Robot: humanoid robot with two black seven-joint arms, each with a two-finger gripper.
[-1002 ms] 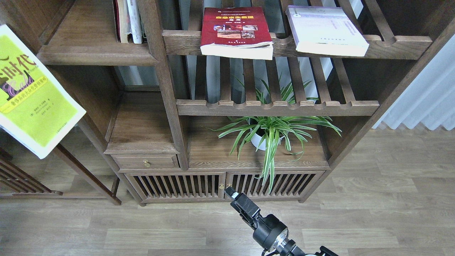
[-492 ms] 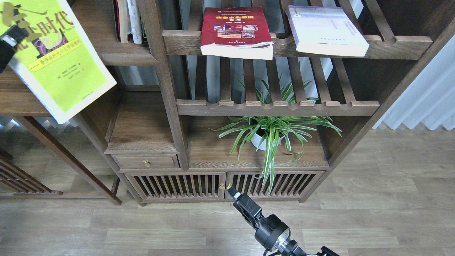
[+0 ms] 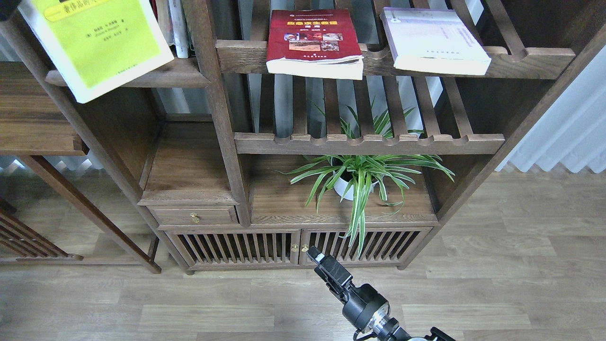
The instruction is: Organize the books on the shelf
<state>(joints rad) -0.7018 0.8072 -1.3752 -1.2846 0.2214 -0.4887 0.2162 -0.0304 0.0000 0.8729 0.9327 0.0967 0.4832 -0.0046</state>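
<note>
Overhead, yellow-green book (image 3: 99, 45) tilted at top left, overlapping solid shelf (image 3: 180, 76) front edge; left pincer out of frame. Right gripper (image 3: 318, 259) low by the cabinet doors (image 3: 298, 246), well apart; finger spread unreadable.
</note>
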